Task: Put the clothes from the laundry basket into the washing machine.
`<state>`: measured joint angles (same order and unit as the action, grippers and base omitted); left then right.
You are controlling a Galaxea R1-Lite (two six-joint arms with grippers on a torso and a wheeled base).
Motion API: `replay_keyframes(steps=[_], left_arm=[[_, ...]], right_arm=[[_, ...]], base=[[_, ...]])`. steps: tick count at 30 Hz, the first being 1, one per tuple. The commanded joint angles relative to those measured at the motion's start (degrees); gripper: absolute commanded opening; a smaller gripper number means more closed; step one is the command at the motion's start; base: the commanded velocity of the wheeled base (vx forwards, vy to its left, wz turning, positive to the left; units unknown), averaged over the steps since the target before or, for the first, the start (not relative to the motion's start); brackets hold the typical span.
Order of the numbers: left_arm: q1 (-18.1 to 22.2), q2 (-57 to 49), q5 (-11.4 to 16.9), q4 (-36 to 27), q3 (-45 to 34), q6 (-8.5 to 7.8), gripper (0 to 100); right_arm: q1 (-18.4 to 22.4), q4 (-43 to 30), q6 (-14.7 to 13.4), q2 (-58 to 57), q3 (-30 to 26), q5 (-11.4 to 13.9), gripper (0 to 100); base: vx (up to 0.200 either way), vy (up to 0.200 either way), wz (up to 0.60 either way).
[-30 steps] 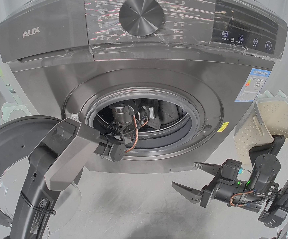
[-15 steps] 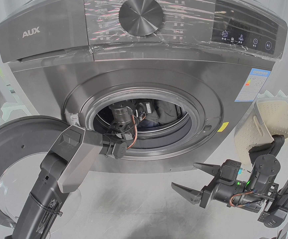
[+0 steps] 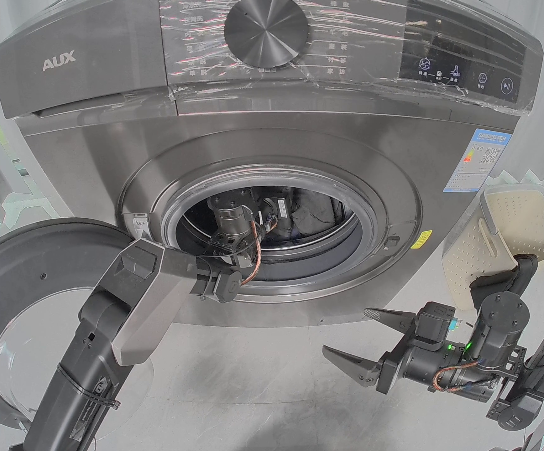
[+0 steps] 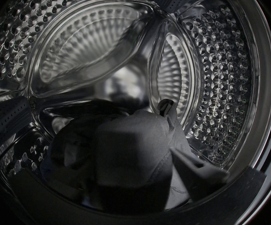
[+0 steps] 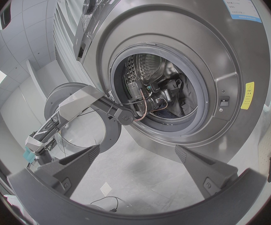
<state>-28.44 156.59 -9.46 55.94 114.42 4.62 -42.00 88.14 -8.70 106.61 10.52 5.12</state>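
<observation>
The grey washing machine (image 3: 272, 139) stands with its round door (image 3: 27, 270) swung open to the left. My left arm reaches through the opening into the drum (image 4: 223, 78). The left gripper (image 4: 134, 149) is open over a heap of dark clothes (image 4: 129, 147), with one finger (image 4: 198, 172) showing and the cloth covering the other side. In the head view the clothes (image 3: 313, 211) lie inside the opening. My right gripper (image 3: 346, 331) hangs open with nothing in it, low at the front right. Beside it is the cream laundry basket (image 3: 523, 220), standing upright, with a dark garment (image 3: 504, 280) hanging from it.
The bare grey floor (image 3: 272, 377) lies between the machine and my right gripper. A rubber seal rings the drum opening (image 3: 372, 220). A cable (image 5: 104, 200) and a small white scrap (image 5: 105, 188) lie on the floor.
My left arm has dropped its elbow and pushed a little farther into the drum, and the dark clothes inside have shifted. The right arm has barely moved.
</observation>
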Motion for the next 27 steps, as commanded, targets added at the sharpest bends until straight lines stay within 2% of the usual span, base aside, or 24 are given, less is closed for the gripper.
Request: replay_keyframes(steps=[1, 9, 11, 12, 13, 14, 15, 16, 21, 24, 27], left_arm=[[-0.7, -2.3, 0.0, 0.0, -3.6, 0.13, 100], [-2.4, -10.1, 0.8, 0.2, -19.7, -0.05, 100], [-3.4, -14.7, 1.5, 0.1, -27.1, -0.23, 100], [-3.4, -14.7, 1.5, 0.1, -27.1, -0.23, 100], [-4.3, -18.5, 3.0, 0.4, -34.4, -0.58, 100], [-4.7, -20.2, 3.5, 0.7, -37.7, -0.93, 100], [-4.7, -20.2, 3.5, 0.7, -37.7, -0.93, 100], [-5.6, -22.9, 3.8, 1.0, -43.3, -1.28, 100], [-8.1, -27.1, 3.8, 5.5, -54.7, -1.72, 100], [-9.5, -29.5, 3.8, 9.3, -60.8, -2.69, 100], [-11.1, -32.0, 3.8, 12.8, -66.5, -2.69, 100]], right_arm=[[0.0, 0.1, 0.0, 0.1, -0.1, 0.1, 100], [0.2, 0.0, 0.0, 0.0, -0.6, 0.1, 100], [0.2, 0.0, 0.0, -0.1, -0.9, 0.0, 100], [0.2, 0.0, 0.0, -0.1, -0.9, 0.0, 100], [0.1, 0.0, 0.0, -0.3, -1.6, 0.1, 100], [0.1, 0.0, 0.1, -0.3, -2.1, 0.1, 100], [0.1, 0.0, 0.1, -0.3, -2.1, 0.1, 100], [0.0, 0.0, 0.2, -0.4, -2.8, 0.2, 100], [-0.1, 0.0, 0.4, -0.8, -4.5, 0.2, 100], [-0.5, 0.0, 0.5, -1.5, -5.2, 0.2, 100], [-0.6, 0.0, 0.5, -2.0, -5.6, 0.2, 100]], base=[[0.000, 0.000, 0.00], [0.000, 0.000, 0.00], [0.000, 0.000, 0.00], [0.000, 0.000, 0.00], [0.000, 0.000, 0.00], [0.000, 0.000, 0.00], [0.000, 0.000, 0.00], [0.000, 0.000, 0.00], [0.000, 0.000, 0.00], [0.000, 0.000, 0.00], [0.000, 0.000, 0.00]])
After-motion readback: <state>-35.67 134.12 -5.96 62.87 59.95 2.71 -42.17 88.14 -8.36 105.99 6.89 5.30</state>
